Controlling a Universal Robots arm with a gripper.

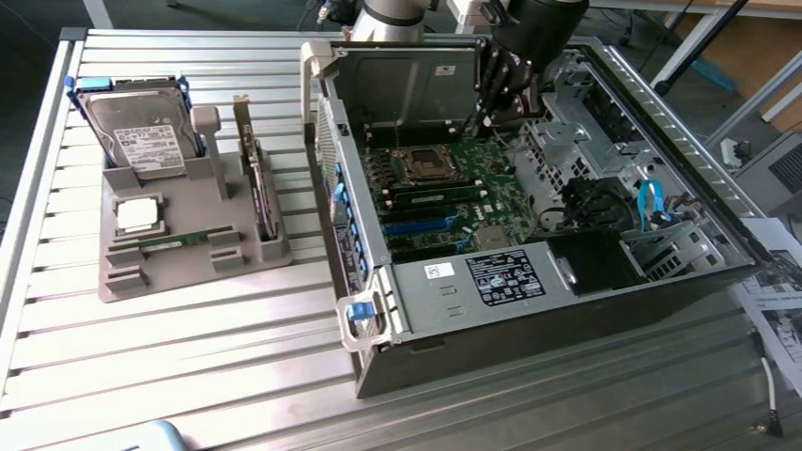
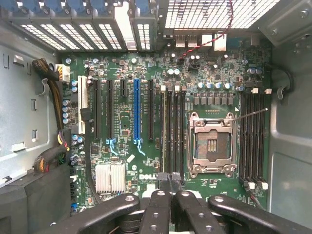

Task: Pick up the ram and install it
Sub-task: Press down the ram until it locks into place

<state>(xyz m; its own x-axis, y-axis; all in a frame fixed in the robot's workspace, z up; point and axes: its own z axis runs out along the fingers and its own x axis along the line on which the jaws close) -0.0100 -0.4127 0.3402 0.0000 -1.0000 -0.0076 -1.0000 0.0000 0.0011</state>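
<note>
My gripper [image 1: 499,117] hangs inside the open computer case [image 1: 652,282], well above the green motherboard [image 1: 470,188]. In the wrist view my gripper [image 2: 170,185] is shut, its black fingertips [image 2: 163,184] touching with nothing visible between them. They sit over the ends of the black memory slots [image 2: 173,131] beside the empty processor socket [image 2: 213,144]. A narrow green strip [image 1: 439,195] lies along those slots; I cannot tell whether it is a seated ram stick. A thin green ram stick [image 1: 173,242] lies in the grey holder [image 1: 188,272] at the exterior view's left.
The holder also carries a hard drive [image 1: 141,132], a square silver processor [image 1: 138,214] and an upright green expansion card [image 1: 259,183]. The case's raised drive cage [image 1: 408,85] and side walls close in around my arm. Cables [image 2: 48,78] run along one case wall.
</note>
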